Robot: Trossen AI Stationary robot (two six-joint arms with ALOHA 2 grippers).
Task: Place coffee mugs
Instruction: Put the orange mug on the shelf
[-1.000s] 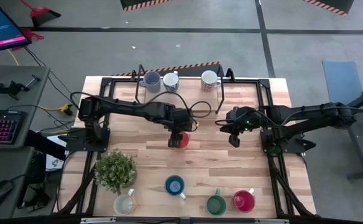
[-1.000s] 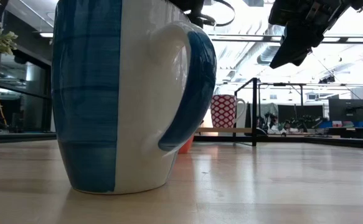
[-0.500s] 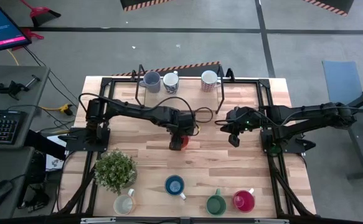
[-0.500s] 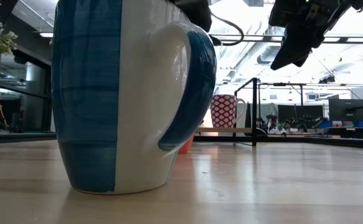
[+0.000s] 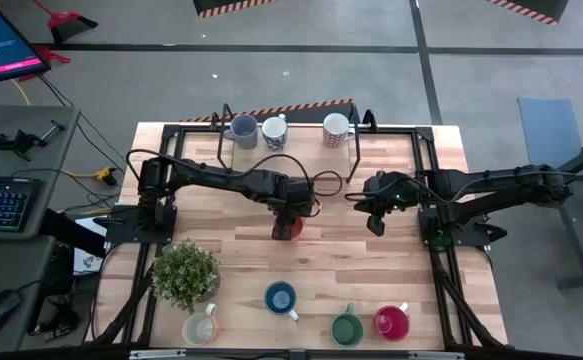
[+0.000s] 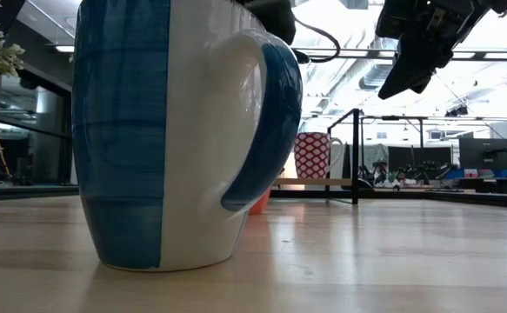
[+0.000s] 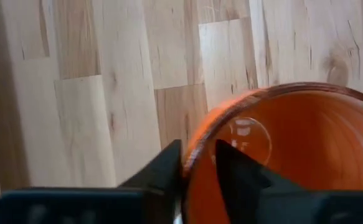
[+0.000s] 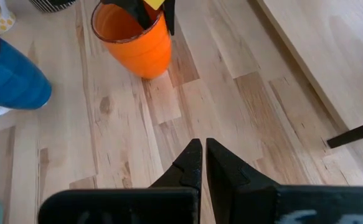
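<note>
The left gripper (image 7: 197, 163) had lowered over the last second, clenched on the orange mug's (image 5: 288, 227) rim, grasping it mid-surface (image 5: 401, 270); a lift probably came next. The right gripper (image 8: 203, 155) hovered nearby, clenched and empty.

The left gripper (image 7: 198, 163) pinches the rim of the orange mug (image 7: 293, 149), one finger inside and one outside, above the wooden tabletop (image 7: 106, 87).

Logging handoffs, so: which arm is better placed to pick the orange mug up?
Left. The left gripper already pinches the orange mug by its rim at mid-table, while the right gripper hangs shut and empty off to the side.
</note>
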